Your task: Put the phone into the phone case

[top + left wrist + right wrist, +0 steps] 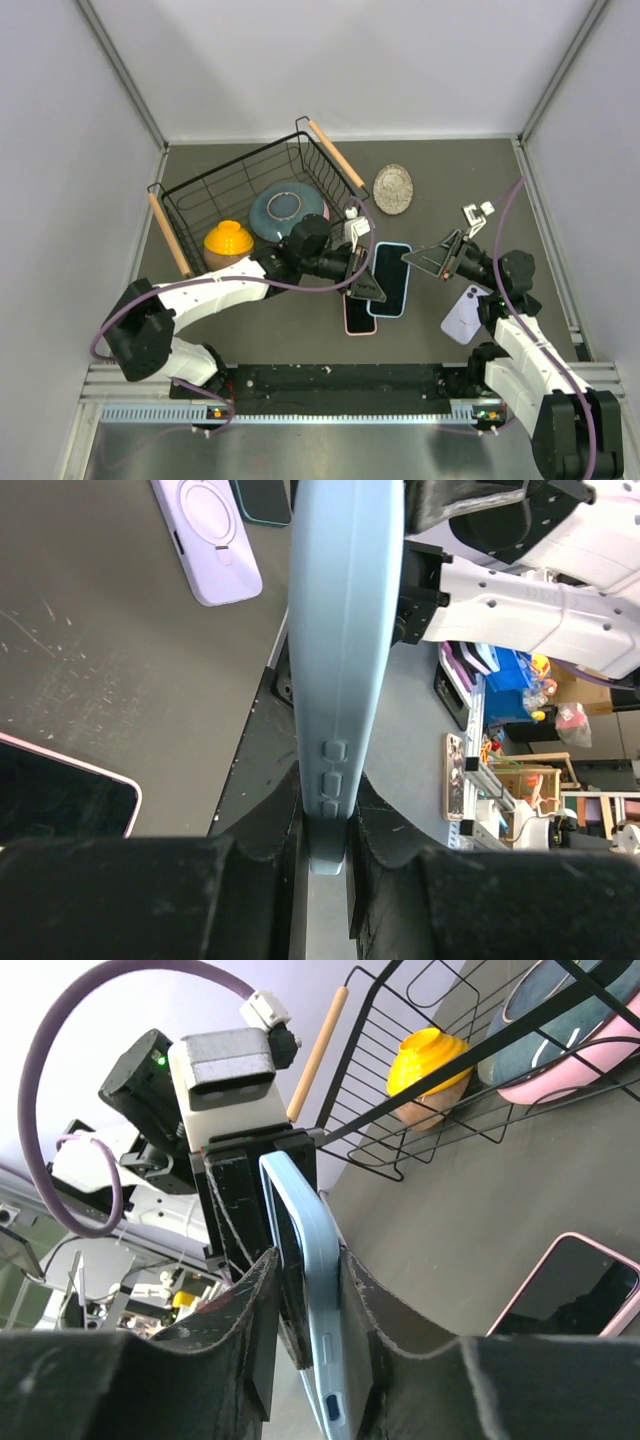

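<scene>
Reporting by view. The overhead camera places the case [392,280], light blue with a dark face up, at mid-table [300,335]. The left claw [368,288] is at the case's left edge and the right claw [412,258] at its right edge. Whether the case rests on the table or hangs just off it cannot be told from that view.

Only the wrist cameras show the grip. The left wrist view has the case [340,660] edge-on, its side buttons near the pads, with the left claw [325,840] clamped on it. The right wrist view shows the case [315,1260] between the right claw's fingers, with the left claw on the opposite edge.

The phone [360,318], pink-rimmed with a dark screen, lies flat on the table just beside the case. It is partly under the left claw and is held by neither claw. It appears low in both wrist views [60,790] [570,1290].

A lilac case [465,312] lies by the right arm; the left wrist view shows the ring on its back [205,540]. The overhead alone shows the disc [392,188]. The basket [200,190] holds the plate and a bowl [228,240].
</scene>
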`<action>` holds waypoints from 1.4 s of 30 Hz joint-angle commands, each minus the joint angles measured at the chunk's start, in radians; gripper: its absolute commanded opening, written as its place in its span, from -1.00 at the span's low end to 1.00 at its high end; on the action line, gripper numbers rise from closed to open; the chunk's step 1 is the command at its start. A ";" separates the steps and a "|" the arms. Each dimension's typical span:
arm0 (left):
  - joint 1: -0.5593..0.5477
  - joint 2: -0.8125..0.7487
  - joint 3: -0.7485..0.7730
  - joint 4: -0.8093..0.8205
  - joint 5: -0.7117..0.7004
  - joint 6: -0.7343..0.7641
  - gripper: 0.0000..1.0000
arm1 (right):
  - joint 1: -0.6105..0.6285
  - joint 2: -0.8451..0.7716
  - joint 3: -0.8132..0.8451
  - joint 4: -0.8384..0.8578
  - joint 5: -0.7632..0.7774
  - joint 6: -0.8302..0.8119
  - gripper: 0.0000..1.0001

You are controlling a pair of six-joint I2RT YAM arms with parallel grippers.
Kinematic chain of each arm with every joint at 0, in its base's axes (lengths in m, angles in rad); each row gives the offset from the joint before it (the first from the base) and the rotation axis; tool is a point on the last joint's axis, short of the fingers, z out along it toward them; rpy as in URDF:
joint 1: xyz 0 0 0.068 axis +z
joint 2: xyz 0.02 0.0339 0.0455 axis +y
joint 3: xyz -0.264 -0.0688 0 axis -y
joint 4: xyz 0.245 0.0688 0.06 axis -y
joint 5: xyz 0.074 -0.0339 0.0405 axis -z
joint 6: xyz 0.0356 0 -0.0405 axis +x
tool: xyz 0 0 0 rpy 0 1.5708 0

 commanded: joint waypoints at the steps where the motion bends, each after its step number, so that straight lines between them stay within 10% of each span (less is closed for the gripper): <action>1: 0.000 0.014 0.000 -0.175 -0.095 0.018 -1.00 | 0.004 -0.025 0.025 0.140 0.038 0.020 -0.39; 7: 0.000 0.029 0.032 -0.206 -0.132 0.017 -1.00 | 0.010 -0.011 -0.026 0.185 0.096 0.086 -1.00; 14: 0.000 -0.020 0.040 -0.144 -0.120 -0.024 -1.00 | 0.022 -0.046 -0.096 0.137 0.021 0.077 -0.15; 23: -0.001 -0.041 0.012 0.047 -0.034 -0.109 -1.00 | 0.065 -0.118 -0.199 0.069 0.009 0.031 0.29; 42: -0.001 -0.052 -0.081 0.149 -0.022 -0.169 -1.00 | 0.117 0.062 -0.186 0.313 0.098 0.107 0.00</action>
